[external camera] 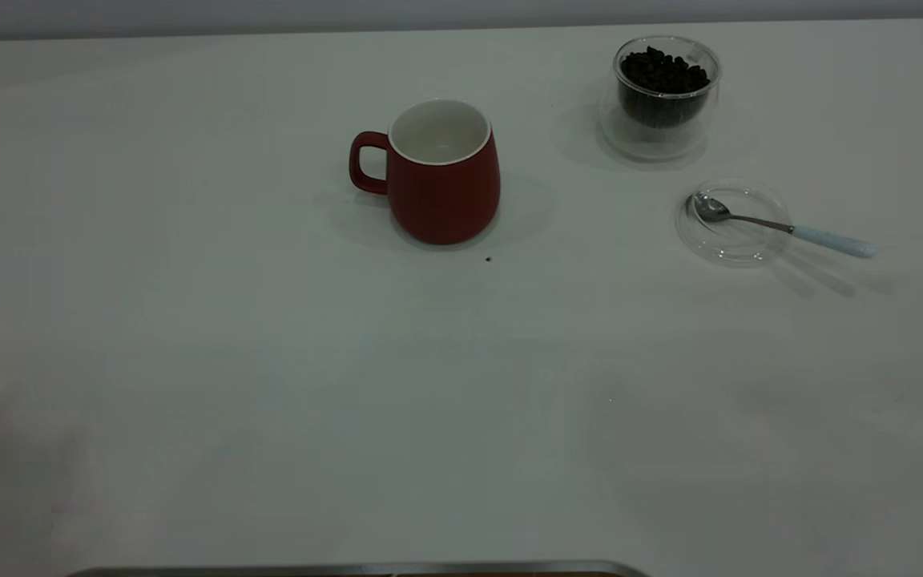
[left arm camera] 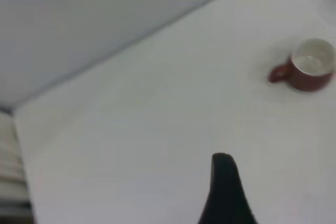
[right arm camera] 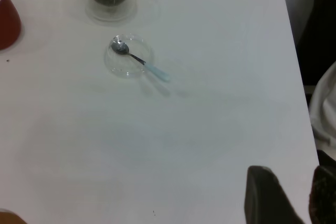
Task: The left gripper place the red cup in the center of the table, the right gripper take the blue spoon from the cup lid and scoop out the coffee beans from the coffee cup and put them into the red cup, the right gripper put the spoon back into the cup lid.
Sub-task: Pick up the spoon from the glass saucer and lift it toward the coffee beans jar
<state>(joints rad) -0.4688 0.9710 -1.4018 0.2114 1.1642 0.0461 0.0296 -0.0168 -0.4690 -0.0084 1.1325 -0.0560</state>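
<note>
Red cup (external camera: 443, 178) upright at frame centre – placed, looks like. Next: right gripper (right arm camera: 286, 195), fingers parted, empty, goes for blue spoon (external camera: 786, 227) on cup lid (external camera: 734, 222), right side. Left gripper (left arm camera: 224, 192) – empty, above the table; open or closed, moving or not, can't tell.

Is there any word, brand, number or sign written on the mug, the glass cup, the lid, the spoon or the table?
None can be read: the red cup, the coffee cup, the cup lid, the blue spoon and the table all show plain surfaces without lettering.
</note>
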